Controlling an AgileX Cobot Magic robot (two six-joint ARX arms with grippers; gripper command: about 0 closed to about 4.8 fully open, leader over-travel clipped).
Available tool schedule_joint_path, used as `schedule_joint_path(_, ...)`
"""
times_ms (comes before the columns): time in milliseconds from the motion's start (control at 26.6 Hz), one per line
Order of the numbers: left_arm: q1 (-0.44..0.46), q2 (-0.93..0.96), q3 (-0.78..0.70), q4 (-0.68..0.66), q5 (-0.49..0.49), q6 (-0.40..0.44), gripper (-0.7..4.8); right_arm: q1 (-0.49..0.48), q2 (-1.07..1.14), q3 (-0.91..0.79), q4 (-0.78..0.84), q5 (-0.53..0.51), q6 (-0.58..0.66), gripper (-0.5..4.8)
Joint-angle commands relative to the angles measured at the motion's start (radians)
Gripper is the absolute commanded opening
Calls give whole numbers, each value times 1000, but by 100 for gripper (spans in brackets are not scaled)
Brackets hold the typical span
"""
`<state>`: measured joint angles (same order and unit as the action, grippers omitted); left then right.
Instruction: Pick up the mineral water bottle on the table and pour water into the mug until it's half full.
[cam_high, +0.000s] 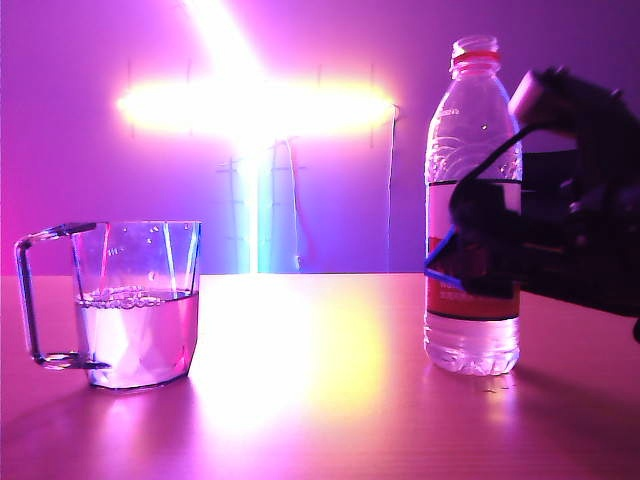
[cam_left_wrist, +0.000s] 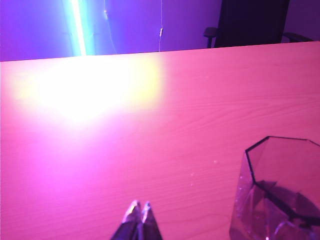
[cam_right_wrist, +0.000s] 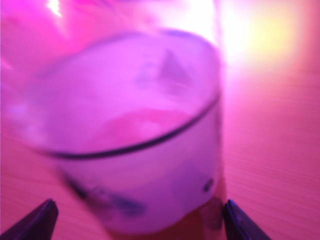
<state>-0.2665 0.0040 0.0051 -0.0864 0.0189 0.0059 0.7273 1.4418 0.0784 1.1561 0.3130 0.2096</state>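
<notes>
Right gripper (cam_right_wrist: 137, 220) wide open astride mineral water bottle (cam_high: 472, 210), left gripper (cam_left_wrist: 138, 212) closed

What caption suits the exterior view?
Half-full mug on the left; right gripper open around the standing bottle.

One bottle (cam_high: 472, 215), one mug (cam_high: 135, 305), two claws.

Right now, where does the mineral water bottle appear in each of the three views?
Exterior view: the mineral water bottle stands upright at the right, the open right gripper around its label.
Left wrist view: not in it; only the mug and the shut left gripper.
Right wrist view: it fills the middle, blurred, between the fingertips.
Shared landmark: the table.
</notes>
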Motion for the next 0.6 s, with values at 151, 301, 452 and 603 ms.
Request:
schedule_joint_path(151,2,2,4,13,4,-3,-2,84,-78,-70,127,72,4,479)
schedule_joint_path(301,31,2,4,13,7,-3,-2,149,-156,-79,80,220,-1,479)
schedule_joint_path(452,92,2,4,13,8,-3,-2,199,-237,-79,36,302,-5,479)
schedule_joint_path(603,179,2,4,13,7,-3,-2,265,-365,-79,-37,357,-38,479)
